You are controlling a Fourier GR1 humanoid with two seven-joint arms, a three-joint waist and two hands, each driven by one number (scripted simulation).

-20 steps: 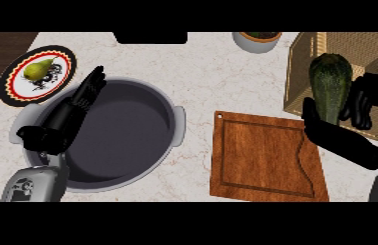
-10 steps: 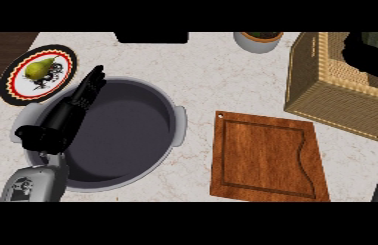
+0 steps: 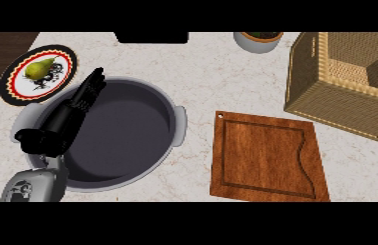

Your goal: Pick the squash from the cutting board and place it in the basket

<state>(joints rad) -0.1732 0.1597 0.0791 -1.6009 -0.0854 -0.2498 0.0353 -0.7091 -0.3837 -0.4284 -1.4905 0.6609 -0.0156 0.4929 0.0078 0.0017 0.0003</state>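
The wooden cutting board (image 3: 266,156) lies bare at the lower right of the counter. The wicker basket (image 3: 325,96) stands at the right edge, partly cut off by the view. A small dark shape (image 3: 372,69) shows inside it at the very edge; I cannot tell whether it is the squash. My left hand (image 3: 70,114) rests open over the left rim of a big grey pot (image 3: 173,124), fingers straight and pointing up the view. My right hand does not show.
A red-rimmed plate (image 3: 18,79) with a pear (image 3: 38,68) sits at the far left. A small grey planter (image 3: 258,40) stands at the back, left of the basket. A black object (image 3: 151,37) lies at the back edge.
The right hand carried the squash from the basket's near side over the basket and has left the view at the right. The left hand has not moved.
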